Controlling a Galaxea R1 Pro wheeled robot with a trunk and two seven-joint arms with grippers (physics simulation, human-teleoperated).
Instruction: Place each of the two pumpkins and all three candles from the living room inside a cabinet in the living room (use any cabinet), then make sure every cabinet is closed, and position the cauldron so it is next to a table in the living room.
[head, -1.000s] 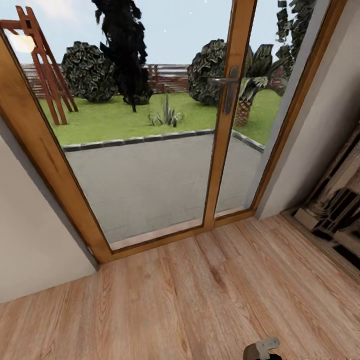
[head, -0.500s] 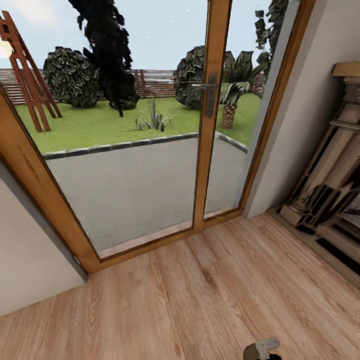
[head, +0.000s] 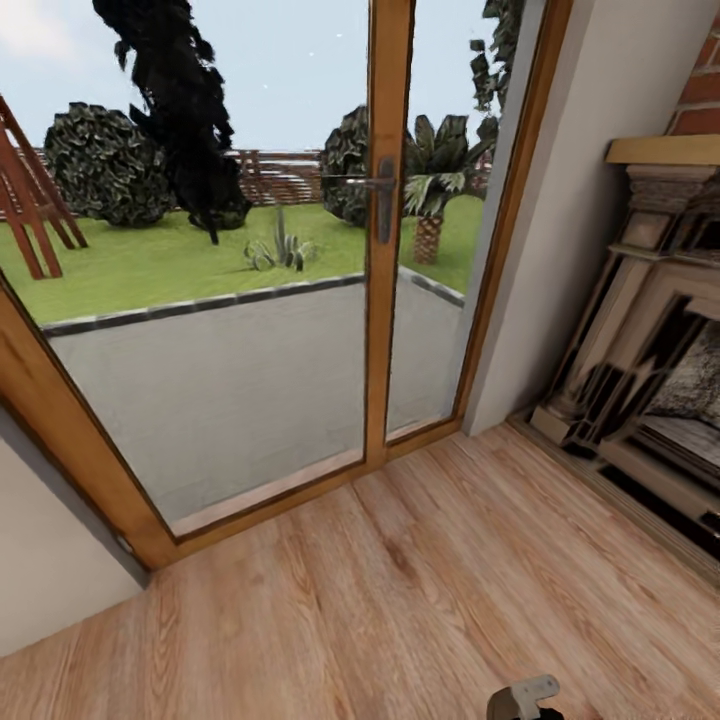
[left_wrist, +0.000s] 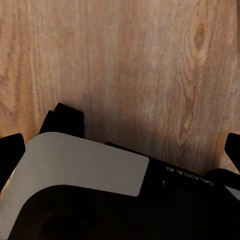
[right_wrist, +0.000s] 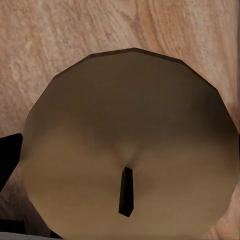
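A candle (right_wrist: 130, 135) looms close in the right wrist view, its pale round top and dark wick facing the camera, with wood floor behind it. My right gripper (right_wrist: 125, 200) is shut on the candle, and one dark finger (right_wrist: 9, 160) shows at its side. In the left wrist view my left gripper (left_wrist: 120, 150) is open, its two dark fingertips far apart above the wood floor, with nothing between them.
A wood-framed glass door (head: 385, 250) with a lever handle (head: 383, 190) stands ahead, with a garden beyond it. An ornate grey fireplace (head: 640, 380) with red brick above it stands at the right. Plank floor (head: 400, 600) stretches in front of me. A white wall (head: 50, 540) is at the left.
The whole head view has swung to the right. The door now sits further left in the picture and more of the fireplace shows. The grippers look unchanged.
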